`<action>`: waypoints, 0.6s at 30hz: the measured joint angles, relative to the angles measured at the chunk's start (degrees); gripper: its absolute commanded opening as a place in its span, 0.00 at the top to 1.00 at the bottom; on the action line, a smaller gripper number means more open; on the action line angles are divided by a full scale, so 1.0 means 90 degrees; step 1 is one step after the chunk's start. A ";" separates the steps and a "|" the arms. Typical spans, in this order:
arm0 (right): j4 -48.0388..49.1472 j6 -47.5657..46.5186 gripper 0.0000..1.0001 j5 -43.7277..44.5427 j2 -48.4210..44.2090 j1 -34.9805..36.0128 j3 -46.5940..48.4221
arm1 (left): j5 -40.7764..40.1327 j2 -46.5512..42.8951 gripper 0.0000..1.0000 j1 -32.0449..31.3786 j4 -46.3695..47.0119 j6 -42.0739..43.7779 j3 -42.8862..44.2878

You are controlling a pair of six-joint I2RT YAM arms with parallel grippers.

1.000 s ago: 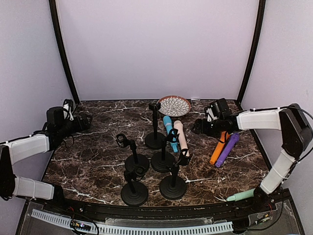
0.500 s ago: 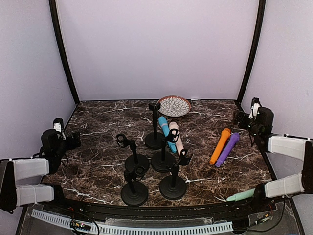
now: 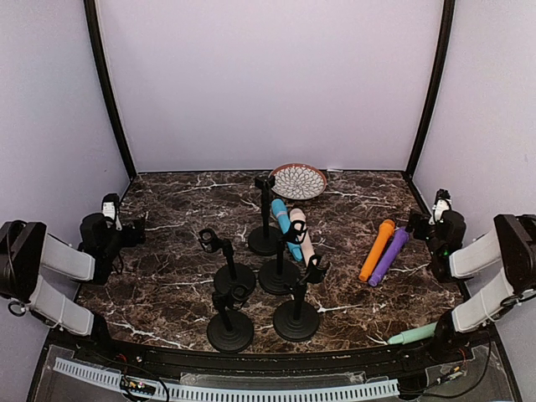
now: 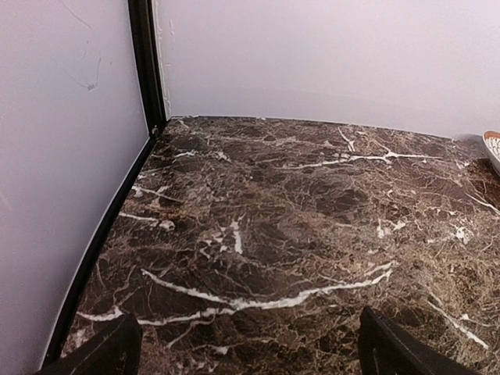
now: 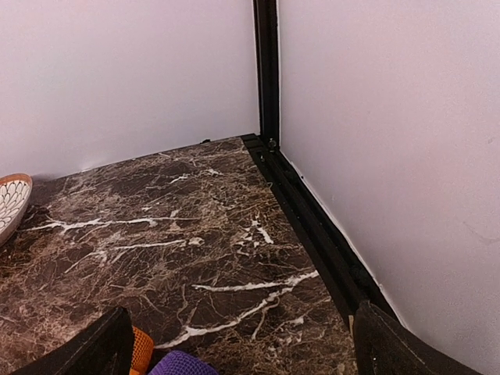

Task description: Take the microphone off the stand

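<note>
A blue microphone [image 3: 285,221] and a cream-pink microphone [image 3: 302,237] lie among black stands [image 3: 279,275] at the table's middle. The stands hold nothing. An orange microphone [image 3: 376,249] and a purple microphone [image 3: 389,255] lie flat on the right; their ends show in the right wrist view, orange [image 5: 141,348] and purple [image 5: 181,365]. My left gripper [image 3: 134,232] [image 4: 250,359] is open and empty at the far left edge. My right gripper [image 3: 416,224] [image 5: 238,351] is open and empty at the far right edge, just beyond the purple microphone.
A patterned bowl [image 3: 298,180] sits at the back centre; its rim shows in the left wrist view [image 4: 494,148] and the right wrist view [image 5: 9,205]. A green microphone [image 3: 412,335] lies at the front right edge. Black frame posts and white walls close in both sides.
Both arms have drawn back to the table's side edges; the right gripper left the area by the orange microphone. The blue and pink microphones shifted slightly on the table.
</note>
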 measured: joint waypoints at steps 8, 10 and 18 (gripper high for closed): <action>0.1025 -0.0306 0.01 -0.0600 0.0750 -0.0027 -0.0019 | 0.0061 0.1022 0.01 -0.0041 0.0733 0.0231 0.0478; 0.1260 -0.0396 0.01 -0.0707 0.0775 -0.0022 -0.0083 | 0.0039 0.1120 0.01 -0.0078 0.0979 0.0284 0.0432; 0.1656 -0.0542 0.01 -0.0901 0.0777 0.0012 -0.0170 | 0.0083 0.1299 0.01 -0.0163 0.1678 0.0495 0.0245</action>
